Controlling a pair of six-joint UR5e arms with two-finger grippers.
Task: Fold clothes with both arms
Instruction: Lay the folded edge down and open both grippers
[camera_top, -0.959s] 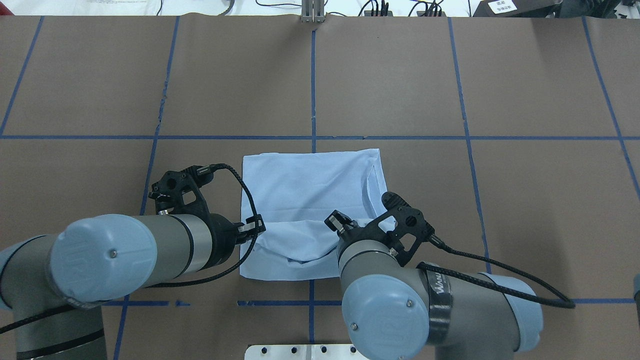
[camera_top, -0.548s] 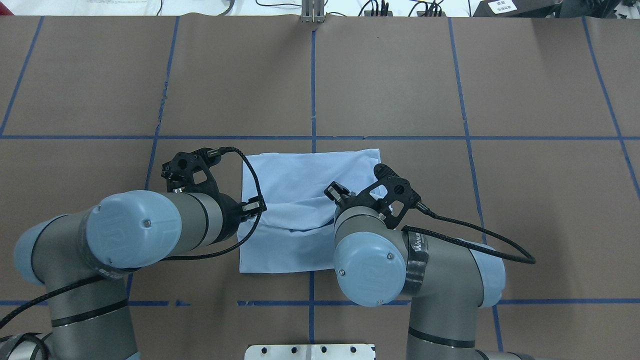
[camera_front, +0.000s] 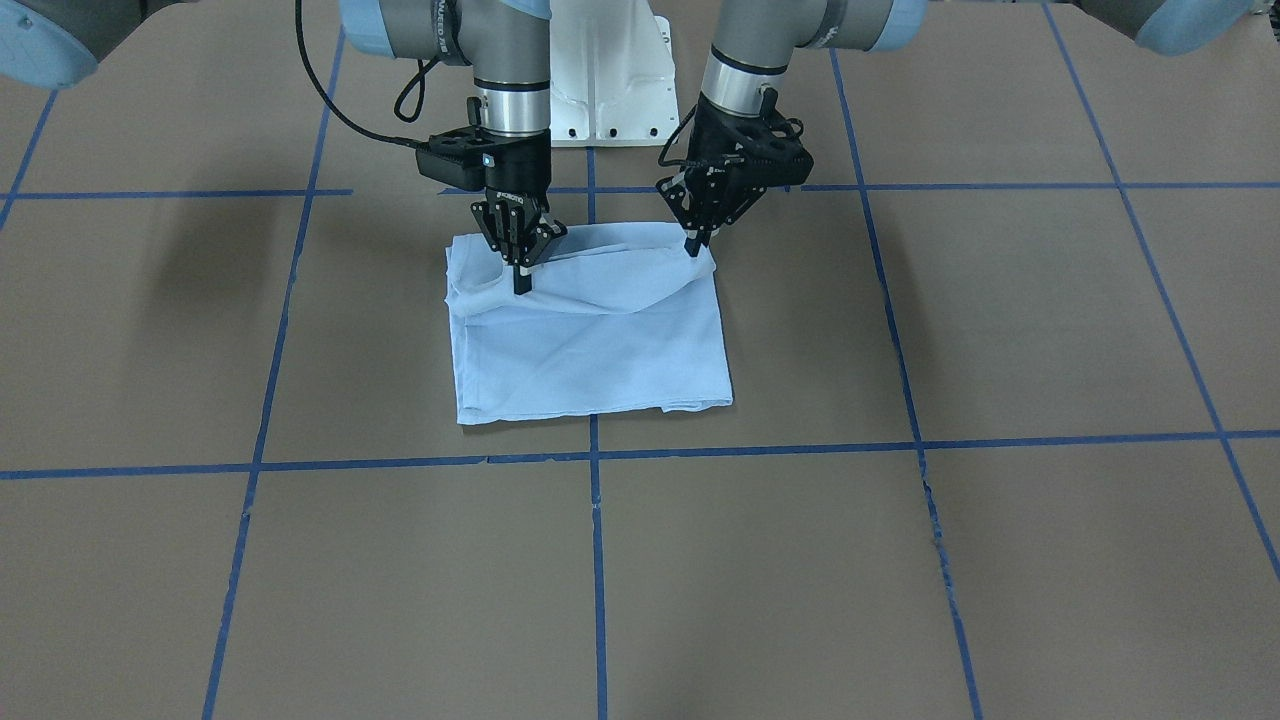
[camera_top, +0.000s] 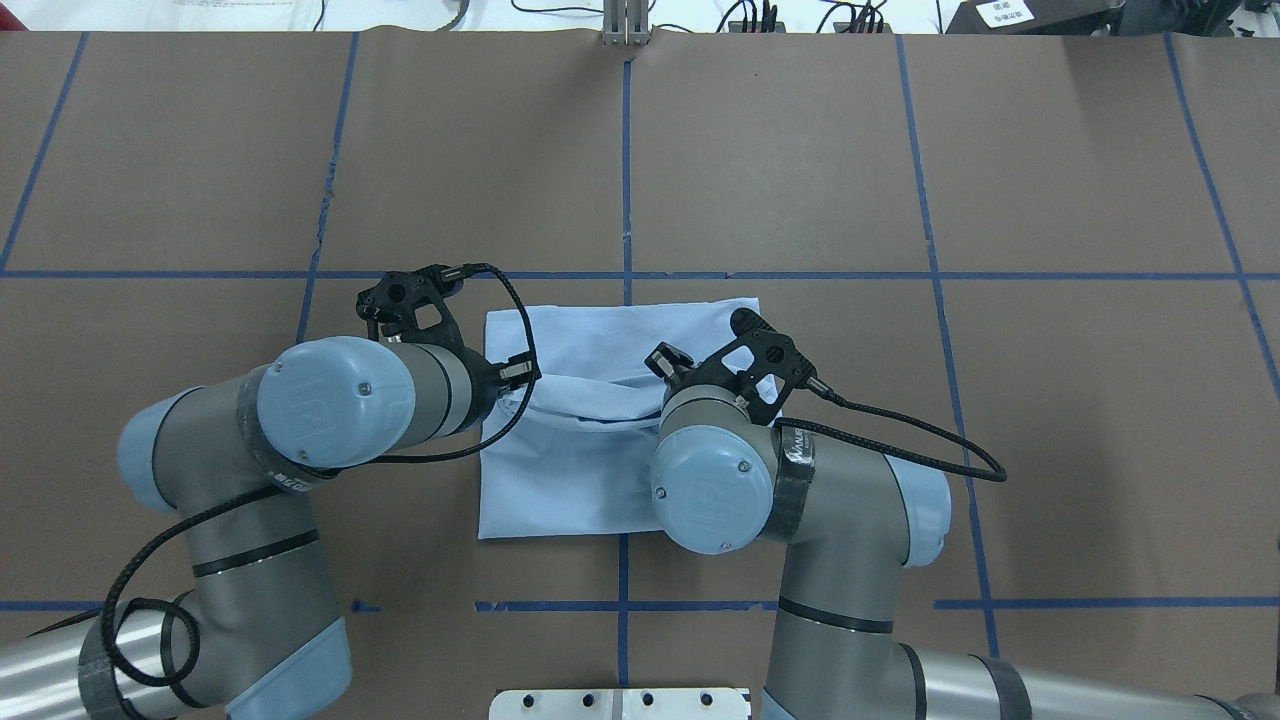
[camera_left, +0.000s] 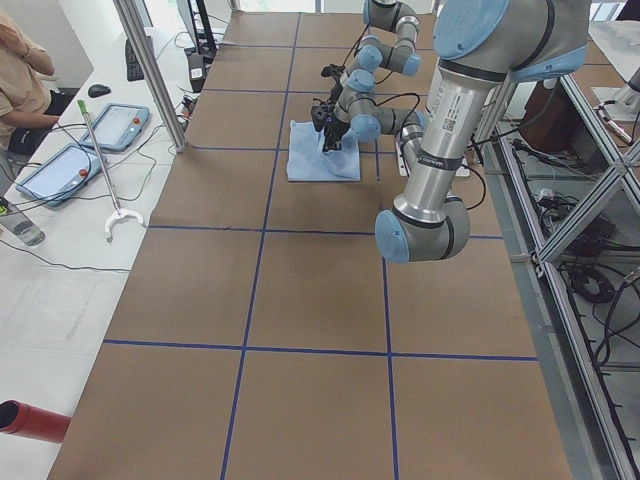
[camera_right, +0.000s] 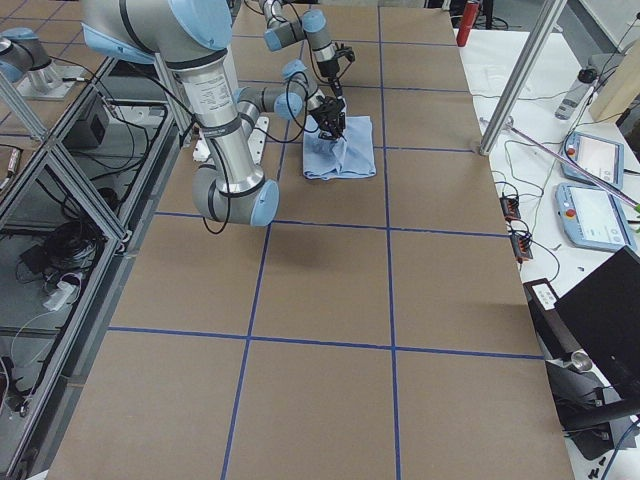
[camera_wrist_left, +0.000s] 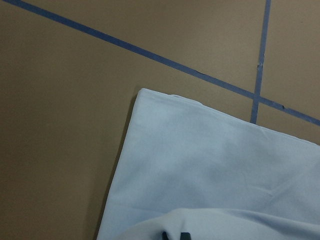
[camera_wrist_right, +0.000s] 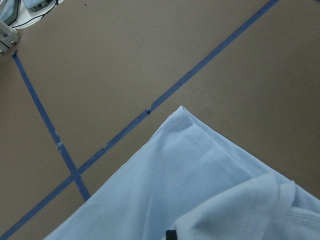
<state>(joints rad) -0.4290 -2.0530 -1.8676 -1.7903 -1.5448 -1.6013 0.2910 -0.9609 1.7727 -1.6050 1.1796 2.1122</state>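
Note:
The light blue T-shirt (camera_front: 600, 340) lies folded into a rectangle on the brown table; it also shows in the overhead view (camera_top: 590, 340). Its print, neck label and hang tag are hidden. My left gripper (camera_front: 692, 245) is shut on the shirt's robot-side edge at one corner and holds it lifted. My right gripper (camera_front: 520, 280) is shut on the same edge well in from the other corner. The lifted edge sags between them over the lower layer. The left wrist view shows the flat far corner of the shirt (camera_wrist_left: 210, 165). The right wrist view shows the other far corner (camera_wrist_right: 175, 190).
Blue tape lines (camera_top: 627, 180) divide the brown table into squares. The white pedestal base (camera_front: 610, 80) stands behind the shirt. A metal plate (camera_top: 620, 703) sits at the robot-side edge. A person (camera_left: 20, 70) and tablets are at a side table.
Both grippers have moved away from the robot with the shirt's near edge, drawing the fold further over the lower layer. Both arms have stretched forward.

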